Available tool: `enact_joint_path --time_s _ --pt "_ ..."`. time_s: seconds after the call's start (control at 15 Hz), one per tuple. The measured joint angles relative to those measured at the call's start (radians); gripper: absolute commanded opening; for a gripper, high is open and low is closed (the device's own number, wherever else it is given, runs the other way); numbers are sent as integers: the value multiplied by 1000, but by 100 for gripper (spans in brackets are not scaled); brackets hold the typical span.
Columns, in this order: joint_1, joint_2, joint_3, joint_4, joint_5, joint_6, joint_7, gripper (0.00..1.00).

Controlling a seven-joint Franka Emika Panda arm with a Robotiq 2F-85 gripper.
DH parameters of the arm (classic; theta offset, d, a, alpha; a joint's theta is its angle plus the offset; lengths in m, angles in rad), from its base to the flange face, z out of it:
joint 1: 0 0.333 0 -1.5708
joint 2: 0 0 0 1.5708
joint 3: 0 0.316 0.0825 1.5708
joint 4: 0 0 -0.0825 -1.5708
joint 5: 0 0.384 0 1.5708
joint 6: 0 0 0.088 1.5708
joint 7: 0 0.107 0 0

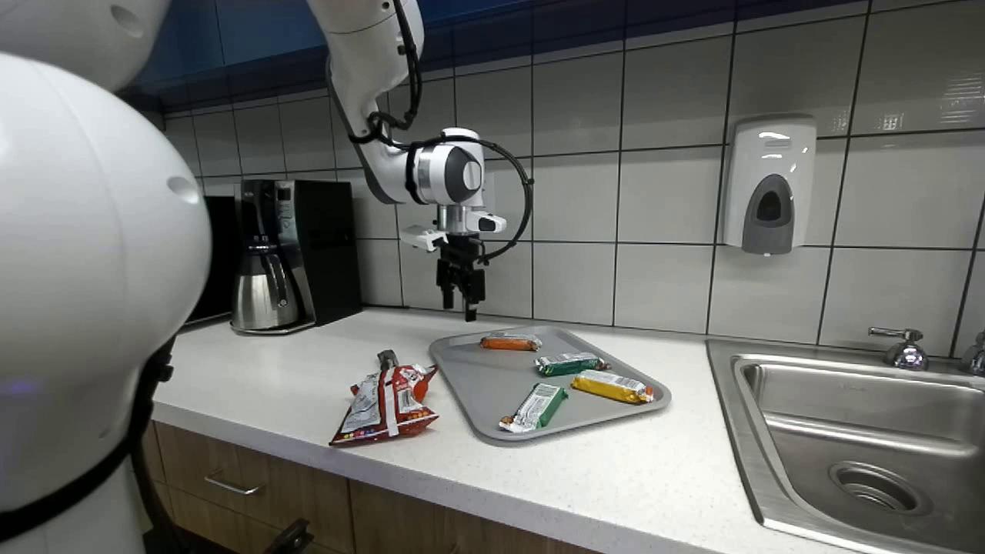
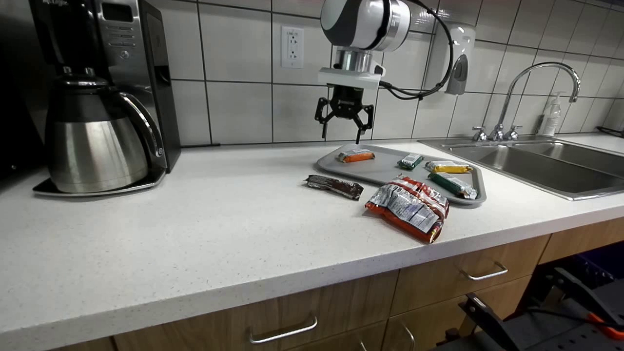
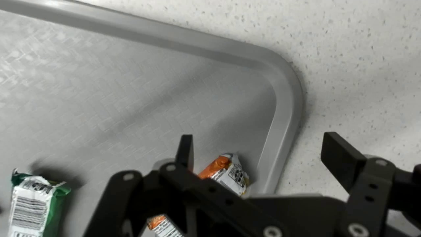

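My gripper (image 1: 459, 309) is open and empty, pointing down above the far end of a grey tray (image 1: 485, 385). In an exterior view the gripper (image 2: 341, 140) hangs just above an orange-wrapped bar (image 2: 357, 157). In the wrist view the open fingers (image 3: 259, 138) stand wide apart, partly hiding the orange bar (image 3: 227, 172), near the tray's corner rim (image 3: 286, 98). The tray also bears a small green bar (image 1: 569, 363), a yellow bar (image 1: 612, 386) and another green bar (image 1: 536, 408). A brown-wrapped bar (image 2: 334, 186) and a red snack bag (image 2: 409, 207) lie on the counter beside the tray.
A coffee maker with a steel carafe (image 2: 100, 146) stands at one end of the counter (image 2: 195, 234). A steel sink (image 1: 869, 431) with a faucet (image 2: 531, 83) is at the other end. The tiled wall behind carries a soap dispenser (image 1: 772, 185) and an outlet (image 2: 292, 47).
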Motion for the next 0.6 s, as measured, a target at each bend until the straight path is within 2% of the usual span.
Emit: enact_joint_path --time_s 0.6 --pt "1 -43 39 -96 8 0 -264 100"
